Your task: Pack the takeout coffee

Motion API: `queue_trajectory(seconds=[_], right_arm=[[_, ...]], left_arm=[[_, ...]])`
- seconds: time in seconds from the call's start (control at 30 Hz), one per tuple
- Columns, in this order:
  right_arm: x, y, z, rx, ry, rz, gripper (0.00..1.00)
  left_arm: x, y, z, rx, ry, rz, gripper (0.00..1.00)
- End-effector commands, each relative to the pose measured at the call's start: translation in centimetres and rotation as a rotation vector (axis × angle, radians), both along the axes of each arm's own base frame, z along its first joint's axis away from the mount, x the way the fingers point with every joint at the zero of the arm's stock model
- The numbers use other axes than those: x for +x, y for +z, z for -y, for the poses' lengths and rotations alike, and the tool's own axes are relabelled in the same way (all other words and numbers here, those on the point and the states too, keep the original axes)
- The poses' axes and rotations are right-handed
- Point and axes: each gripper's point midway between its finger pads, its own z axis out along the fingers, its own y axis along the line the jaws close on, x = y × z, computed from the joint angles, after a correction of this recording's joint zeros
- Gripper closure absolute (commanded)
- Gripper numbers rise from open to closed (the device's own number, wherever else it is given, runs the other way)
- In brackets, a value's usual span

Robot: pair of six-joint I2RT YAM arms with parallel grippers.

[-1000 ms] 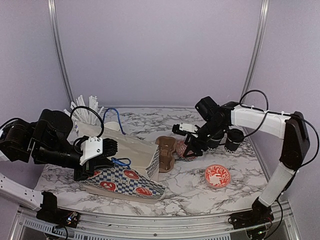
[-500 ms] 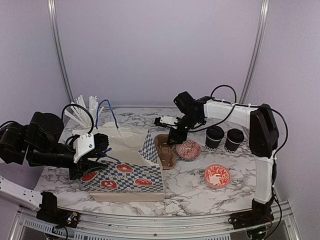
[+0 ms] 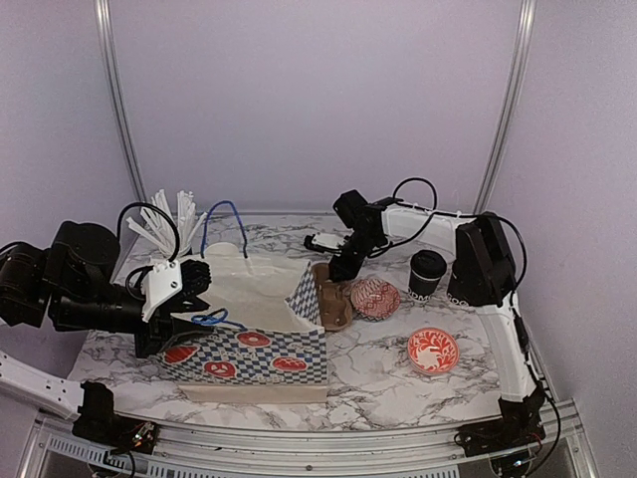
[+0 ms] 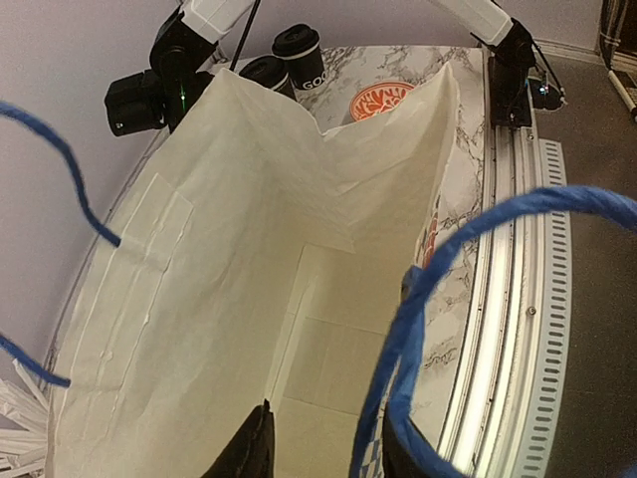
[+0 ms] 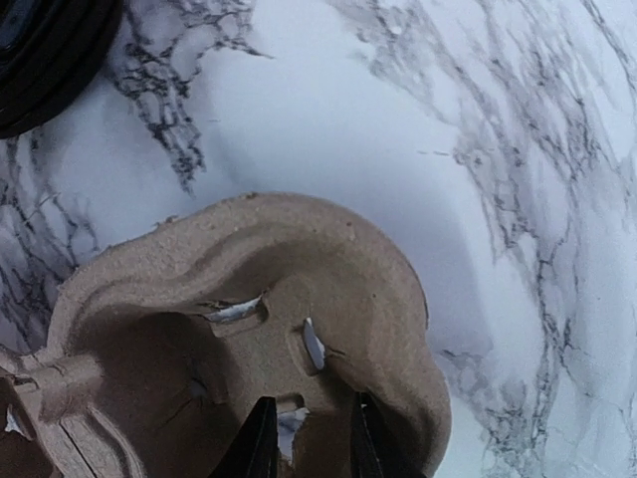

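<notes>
My right jaws hang nose-down over the pulp cup carrier (image 5: pixel 249 329). They are set narrow with a flap of its pocket between them, but the tips run off the picture's edge, so I cannot tell whether they have bitten. My left jaws stand parted at the left rim of the paper bag (image 3: pixel 261 291) and look into its open mouth. The blue handle (image 4: pixel 557 209) passes just beside one finger, and nothing is pinched that I can see; no cup shows inside. The takeout coffee is not yet packed. Two lidded cups (image 4: pixel 299 60) stand upright on the table (image 3: pixel 378 373), long axis vertical, to the right of my right jaws and well apart from the bag. The top view shows one cup (image 3: pixel 427 274); the other is hidden behind my right forearm. Judgement: the right arm is much the nearer, and the carrier lies between cups and bag. Obstructions: a patterned bowl (image 3: pixel 375 298) sits just beside the carrier on the cup side, and a second bowl (image 3: pixel 432 350) lies nearer my base. Room: bare marble lies in front of the cups, while the table's right edge runs close to them.
</notes>
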Motion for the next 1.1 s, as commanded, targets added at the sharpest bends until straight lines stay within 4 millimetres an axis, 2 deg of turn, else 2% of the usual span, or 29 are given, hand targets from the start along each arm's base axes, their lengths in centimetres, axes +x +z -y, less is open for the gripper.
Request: queue_trajectory(seconds=[0.0,0.07,0.17,0.37,0.47,0.53,0.6,0.67,0.77,0.87,0.9,0.97,1.07], right_arm=[[5.3,1.4,1.8,0.009,-0.117,0.084,0.75],[6.9,1.7,1.7,0.010,-0.125,0.120,0.75],[8.1,1.5,1.3,0.020,-0.121,0.149,0.75],[7.3,2.4,-1.1,0.123,-0.089,0.096,0.72],[6.6,5.4,-1.2,0.153,-0.099,0.103,0.69],[5.8,7.9,-0.9,0.181,-0.104,0.120,0.62],[4.6,9.8,-0.5,0.207,-0.100,0.132,0.58],[3.0,10.9,-0.4,0.231,-0.086,0.125,0.58],[-0.6,9.8,-0.4,0.236,-0.036,0.035,0.66],[-4.0,6.9,-0.6,0.185,0.016,-0.071,0.83],[-5.0,6.2,-0.6,0.171,0.031,-0.103,0.86],[-6.0,5.0,-0.8,0.153,0.046,-0.136,0.88],[-6.5,3.9,-1.0,0.140,0.052,-0.158,0.89]], left_arm=[[-0.2,2.0,0.2,-0.085,0.003,-0.005,0.61],[-0.2,2.2,0.1,-0.095,0.009,-0.009,0.61],[-0.1,2.4,0.0,-0.111,0.023,-0.013,0.60],[0.0,3.7,-0.3,-0.166,0.044,-0.010,0.58],[0.1,4.7,-0.6,-0.199,0.058,-0.005,0.58],[0.2,5.2,-0.8,-0.214,0.067,-0.001,0.57],[0.4,5.6,-1.0,-0.223,0.076,0.002,0.57],[0.6,5.7,-1.0,-0.227,0.088,0.010,0.57],[0.8,5.8,-1.1,-0.227,0.102,0.021,0.57],[1.0,6.3,-1.3,-0.242,0.112,0.029,0.58],[1.0,6.4,-1.4,-0.247,0.115,0.032,0.58],[1.2,6.4,-1.5,-0.248,0.122,0.035,0.58],[1.2,6.5,-1.5,-0.252,0.125,0.039,0.58]])
